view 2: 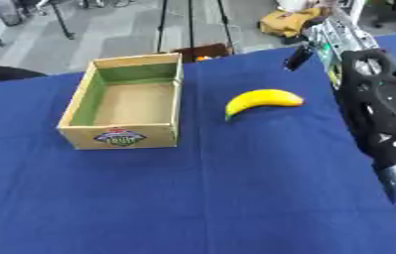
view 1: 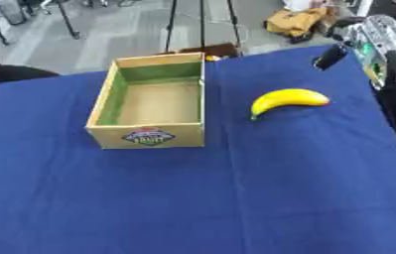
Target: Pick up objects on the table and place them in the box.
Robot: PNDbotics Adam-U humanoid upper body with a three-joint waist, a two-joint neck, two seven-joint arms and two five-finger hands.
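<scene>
Nothing is packed yet: the box (view 1: 152,101) stands empty on the blue bench (view 1: 235,198), 1 banana (view 1: 288,99) lies just right of it, untouched, and the right robot hand (view 2: 298,57) hovers beyond, its fingers unreadable.

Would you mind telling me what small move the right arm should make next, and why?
Probably lower the right hand toward the banana. The banana lies untouched on the blue cloth, right of the empty box, and that hand hovers just beyond it.
</scene>
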